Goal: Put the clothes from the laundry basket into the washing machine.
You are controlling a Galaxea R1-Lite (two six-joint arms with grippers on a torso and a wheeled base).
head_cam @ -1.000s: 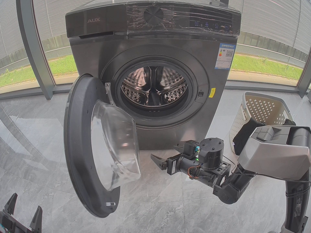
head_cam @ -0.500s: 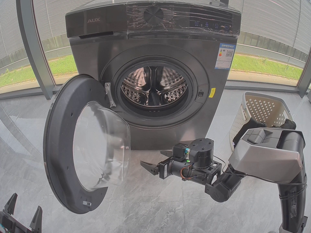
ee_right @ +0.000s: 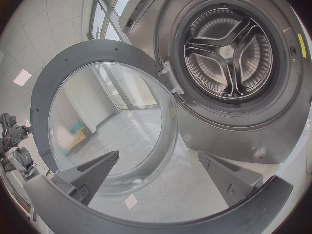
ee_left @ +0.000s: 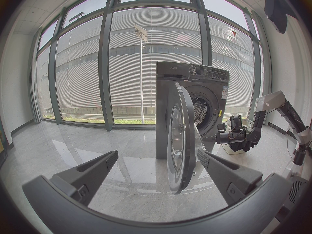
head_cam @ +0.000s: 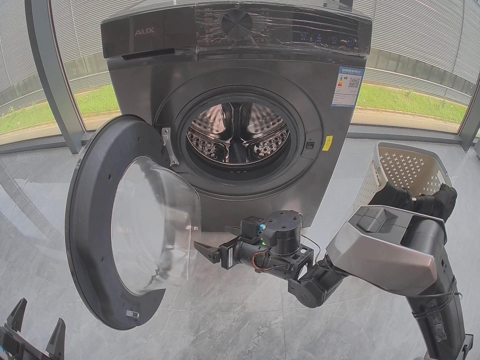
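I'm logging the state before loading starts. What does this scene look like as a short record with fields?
washing machine: door swung wide open to the robot's left
drum: no clothes visible inside
laundry basket: on the floor, right of the machine
clothes: dark, in the basket, draped over its rim
right gripper: open, empty, low before the machine
left gripper: open, empty, low at left

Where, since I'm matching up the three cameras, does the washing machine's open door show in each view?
Head view: the door stands swung open at the left of the drum opening, its glass bulge facing the robot.
Left wrist view: the door is seen nearly edge-on, just beside the drum opening.
Right wrist view: the door is seen face-on, hinged beside the drum opening.
Shared landmark: the shiny drum opening, next to the door's hinge.
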